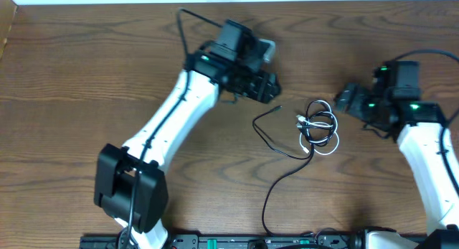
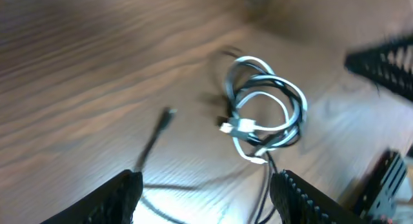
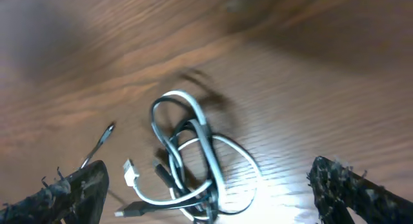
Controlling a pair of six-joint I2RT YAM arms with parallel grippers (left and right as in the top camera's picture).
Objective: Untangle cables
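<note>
A white cable (image 1: 326, 151) and a black cable (image 1: 267, 206) lie coiled together on the table in a small tangle (image 1: 319, 127) right of centre. The black cable's long tail runs toward the front edge, and its free end (image 1: 278, 108) points back and to the right. My left gripper (image 1: 271, 87) hovers up-left of the tangle, open and holding nothing. My right gripper (image 1: 344, 100) is just right of the tangle, open and holding nothing. The left wrist view shows the tangle (image 2: 264, 111) ahead of the open left gripper (image 2: 206, 201). In the right wrist view the tangle (image 3: 193, 159) and a white plug (image 3: 131, 172) lie between the wide fingers (image 3: 64, 195).
The wooden table (image 1: 72, 84) stretches to the left. The arm bases and a black rail (image 1: 237, 242) sit along the front edge. Thick black robot wire (image 1: 188, 23) loops behind the left arm. The right gripper (image 2: 387, 62) shows at the right of the left wrist view.
</note>
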